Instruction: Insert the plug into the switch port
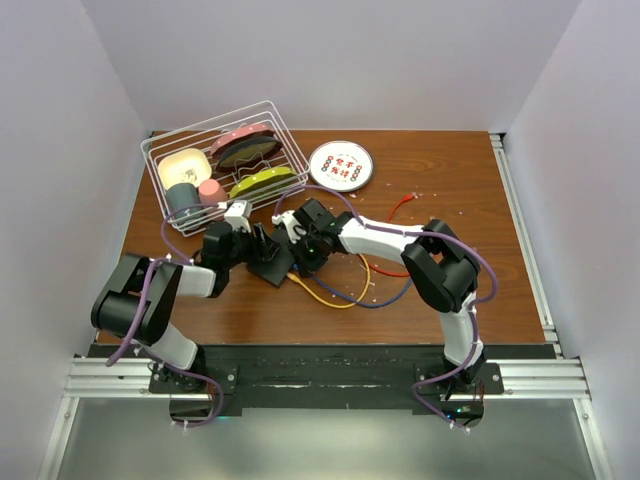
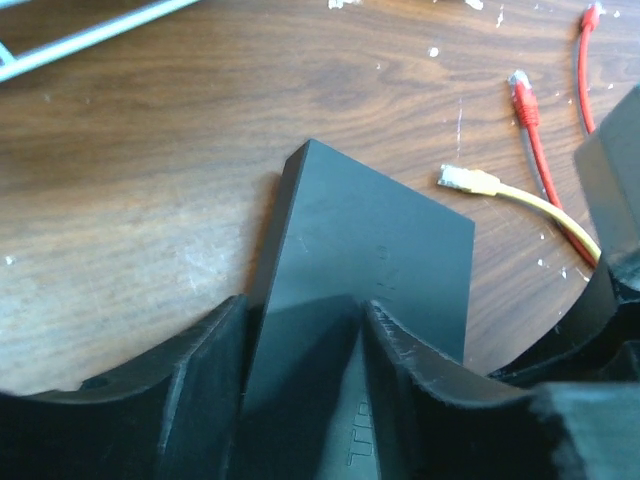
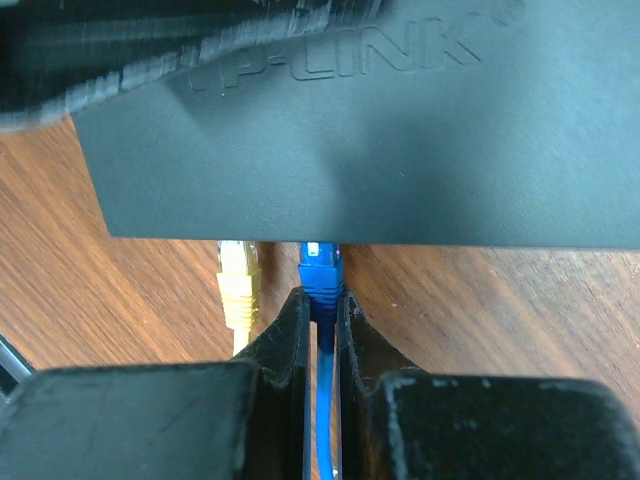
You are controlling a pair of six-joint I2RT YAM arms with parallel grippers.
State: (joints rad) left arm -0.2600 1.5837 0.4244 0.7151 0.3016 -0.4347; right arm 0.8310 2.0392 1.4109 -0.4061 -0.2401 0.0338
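Loose between the left gripper's (image 2: 305, 310) fingers: the black TP-LINK switch (image 3: 380, 150), near the middle of the wooden table (image 1: 460, 200). Pinched tight in the closed right gripper (image 3: 322, 300), by the cable just behind it: the blue plug (image 3: 320, 270), nose at the switch's long edge; impossible to tell whether seated. Just beside it, a yellow plug (image 3: 238, 275) at the same edge.
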